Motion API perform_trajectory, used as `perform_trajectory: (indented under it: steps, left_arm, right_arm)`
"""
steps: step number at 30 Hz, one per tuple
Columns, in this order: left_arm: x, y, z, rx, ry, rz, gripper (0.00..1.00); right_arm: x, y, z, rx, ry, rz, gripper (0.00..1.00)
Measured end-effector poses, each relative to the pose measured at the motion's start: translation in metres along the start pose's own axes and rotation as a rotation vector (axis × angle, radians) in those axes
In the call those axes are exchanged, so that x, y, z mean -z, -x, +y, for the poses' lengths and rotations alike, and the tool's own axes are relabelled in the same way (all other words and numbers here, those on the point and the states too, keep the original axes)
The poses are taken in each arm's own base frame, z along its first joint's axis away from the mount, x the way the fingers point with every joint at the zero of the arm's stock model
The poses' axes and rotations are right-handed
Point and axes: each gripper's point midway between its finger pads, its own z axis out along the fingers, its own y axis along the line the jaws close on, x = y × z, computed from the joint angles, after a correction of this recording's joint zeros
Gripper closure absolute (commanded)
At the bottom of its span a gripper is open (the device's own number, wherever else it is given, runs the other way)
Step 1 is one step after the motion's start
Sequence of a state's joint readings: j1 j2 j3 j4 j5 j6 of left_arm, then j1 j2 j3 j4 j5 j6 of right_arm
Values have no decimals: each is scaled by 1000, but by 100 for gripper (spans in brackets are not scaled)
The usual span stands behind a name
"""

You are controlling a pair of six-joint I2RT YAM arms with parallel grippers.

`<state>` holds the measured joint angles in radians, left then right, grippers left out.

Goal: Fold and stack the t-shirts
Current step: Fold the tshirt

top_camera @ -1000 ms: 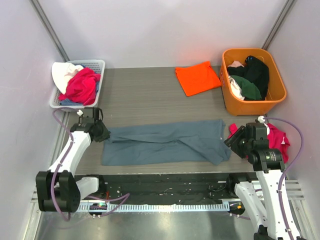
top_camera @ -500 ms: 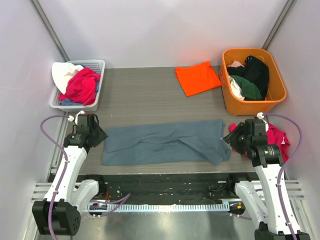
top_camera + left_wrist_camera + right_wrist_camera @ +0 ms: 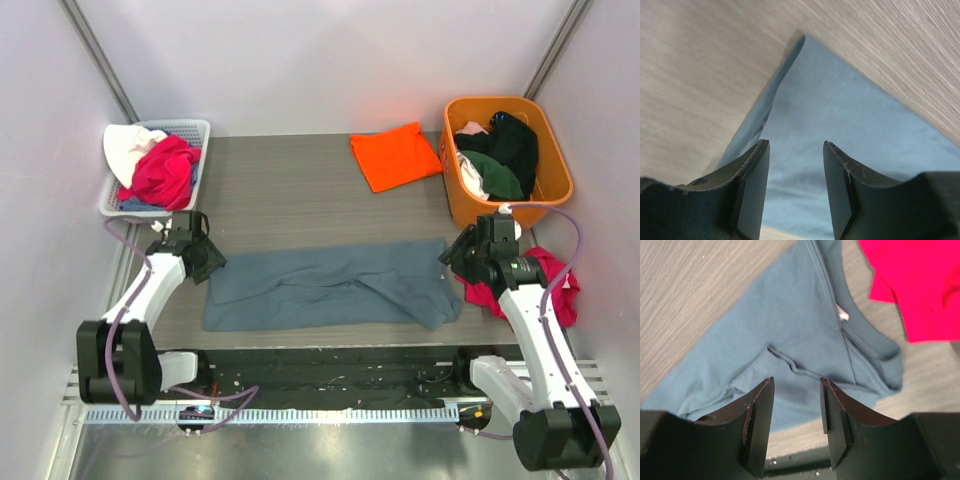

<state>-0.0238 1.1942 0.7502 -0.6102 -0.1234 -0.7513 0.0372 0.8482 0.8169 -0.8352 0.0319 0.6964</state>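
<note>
Blue-grey t-shirt (image 3: 330,285) lies flat; tub (image 3: 505,213) holds dark clothes (image 3: 512,148); left tool (image 3: 794,146), right tool (image 3: 796,383) apart.

White basket (image 3: 197,126): sitting at my far left, holding a crimson garment (image 3: 160,172) and a white cloth (image 3: 124,146) that are heaping above its rim.
Orange tub (image 3: 500,212): standing at my far right, carrying black, dark green and white clothes (image 3: 512,150).
Pink cloth (image 3: 556,276): lying crumpled at my near right.
Table (image 3: 290,190): showing grey wood grain.
</note>
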Motion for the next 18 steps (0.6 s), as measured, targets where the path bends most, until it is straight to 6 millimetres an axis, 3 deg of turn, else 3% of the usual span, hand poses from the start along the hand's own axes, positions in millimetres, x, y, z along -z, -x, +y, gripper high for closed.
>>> perform_trajectory:
  steps: [8, 18]
  left_arm:
    - [-28, 19, -17, -9, 16, -6, 53]
    - [-50, 21, -16, -36, 52, 2, 63]
  right_arm:
    - [-46, -1, 15, 38, -18, 64, 50]
    - [-96, -33, 28, 137, -60, 171, 51]
